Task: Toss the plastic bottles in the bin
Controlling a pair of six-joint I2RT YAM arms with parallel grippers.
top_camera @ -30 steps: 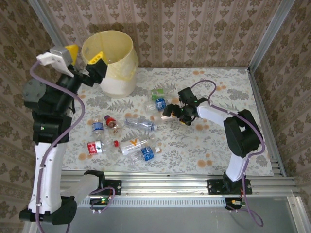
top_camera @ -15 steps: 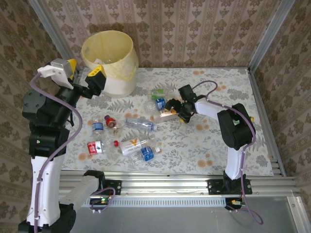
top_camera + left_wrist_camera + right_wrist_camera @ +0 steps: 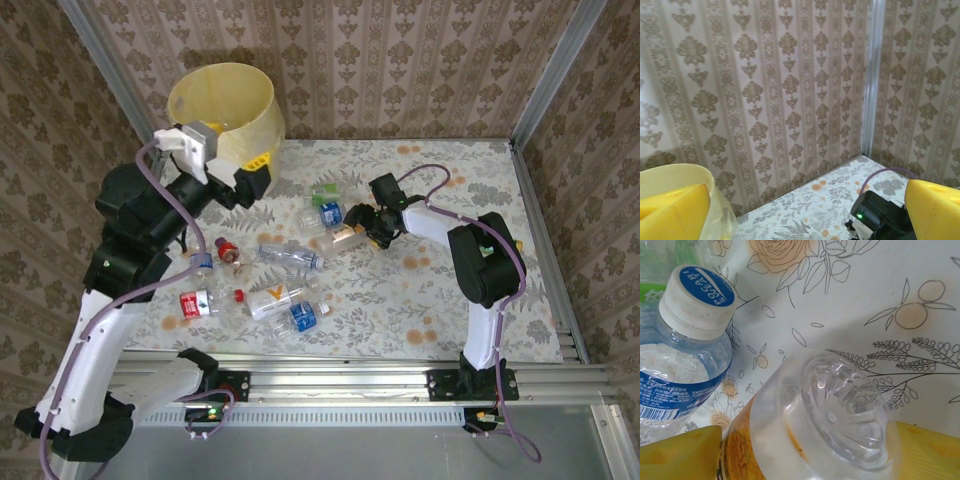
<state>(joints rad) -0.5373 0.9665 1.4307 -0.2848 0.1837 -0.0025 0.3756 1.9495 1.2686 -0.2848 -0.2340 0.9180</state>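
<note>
cover: floral tablecloth [image 3: 420, 290] | walls: patterned wallpaper [image 3: 400, 60] | near edge: metal rail [image 3: 350, 378] | corner: metal post [image 3: 874, 75]

Centre thick with plastic bottles [image 3: 275, 298]; bare table [image 3: 470, 170] far right.

The top view looks steeply down from high above the near edge of the tabletop [image 3: 430, 290], opposite the bin [image 3: 225, 130]. The left wrist view, beside the bin's rim, faces level toward the wall corner [image 3: 872, 75]. The right wrist view sits very close above an orange-labelled bottle [image 3: 815, 425] right of the bin
</note>
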